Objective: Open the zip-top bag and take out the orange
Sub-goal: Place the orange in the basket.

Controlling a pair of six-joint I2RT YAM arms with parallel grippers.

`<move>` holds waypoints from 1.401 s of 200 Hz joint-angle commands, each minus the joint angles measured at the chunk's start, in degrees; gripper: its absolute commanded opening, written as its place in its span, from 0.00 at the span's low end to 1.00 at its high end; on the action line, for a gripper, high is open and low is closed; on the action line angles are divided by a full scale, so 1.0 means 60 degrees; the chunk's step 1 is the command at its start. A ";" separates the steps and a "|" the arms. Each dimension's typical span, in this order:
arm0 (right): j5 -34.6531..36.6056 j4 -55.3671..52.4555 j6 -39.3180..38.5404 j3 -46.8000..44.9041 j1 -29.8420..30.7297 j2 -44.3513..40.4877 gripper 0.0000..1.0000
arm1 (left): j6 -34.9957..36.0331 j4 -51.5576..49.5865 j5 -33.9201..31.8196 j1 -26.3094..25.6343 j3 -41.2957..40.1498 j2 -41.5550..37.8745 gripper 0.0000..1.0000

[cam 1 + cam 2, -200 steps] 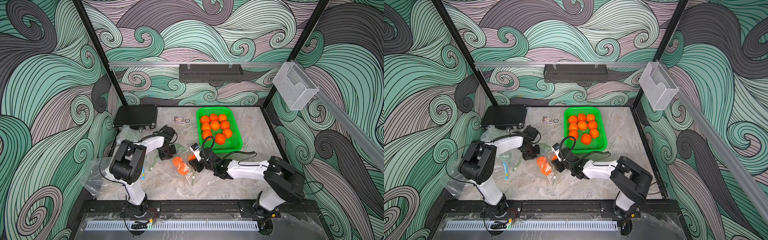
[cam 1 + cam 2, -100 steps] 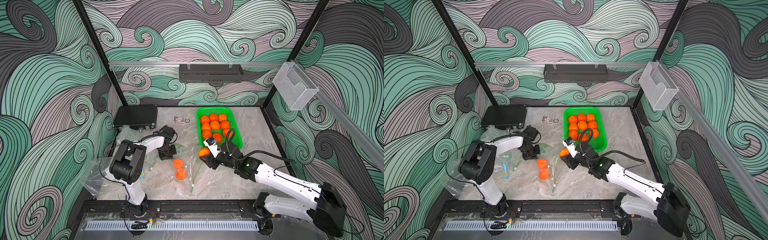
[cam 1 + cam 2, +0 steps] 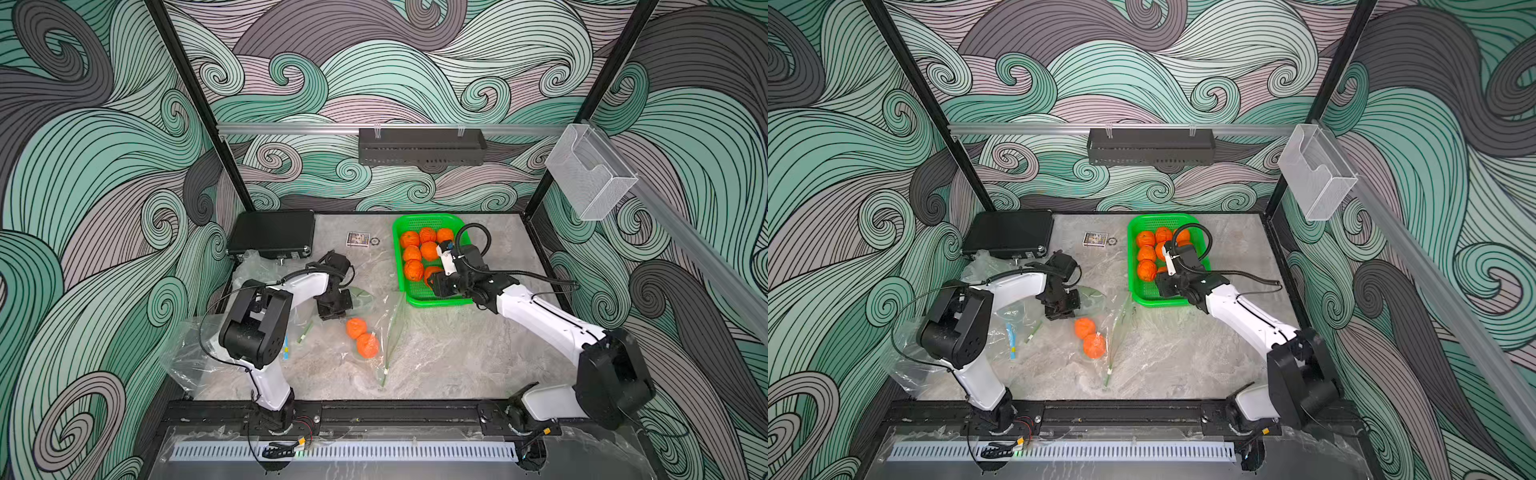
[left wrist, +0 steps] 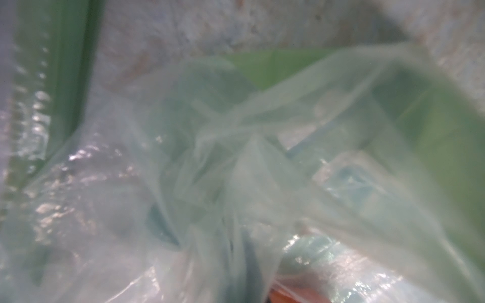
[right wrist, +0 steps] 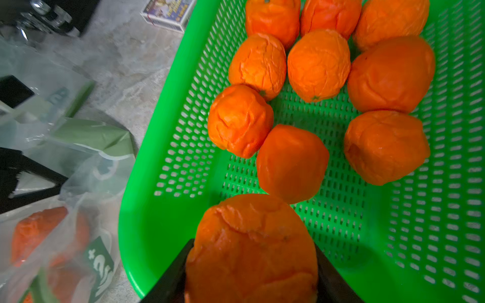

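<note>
Partly cropped orange (image 5: 252, 249) (between fingers (image 5: 170, 278))

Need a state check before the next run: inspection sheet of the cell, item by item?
Surface: marbled table, no spill seen.
Job's things: bag flat on the table, two oranges inside; one orange held over the basket.
Clutter: black case, card box, spare bags.
Tools: left tool shut at the bag's edge, grip unclear; right tool shut on the orange.
Cables: right arm's cable loops above the basket.
Surroundings: patterned walls, black rack, mesh holder.
</note>
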 commanded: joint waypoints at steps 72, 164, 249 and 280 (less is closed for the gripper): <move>0.0999 -0.0161 0.0405 0.1075 -0.0315 0.2056 0.55 | 0.0077 -0.0102 -0.0102 0.0036 -0.0239 0.0636 0.00; -0.0573 0.1659 0.0602 0.0397 -0.0047 0.2437 0.55 | 0.0120 -0.0095 -0.0088 0.0031 -0.0242 0.0657 0.00; -0.1247 0.2187 0.0585 0.0418 0.0350 0.2947 0.62 | 0.0119 -0.0084 -0.0069 0.0032 -0.0238 0.0724 0.00; -0.1293 0.2172 0.0616 0.0536 0.0450 0.2940 0.73 | 0.0113 -0.0076 -0.0073 0.0036 -0.0237 0.0732 0.00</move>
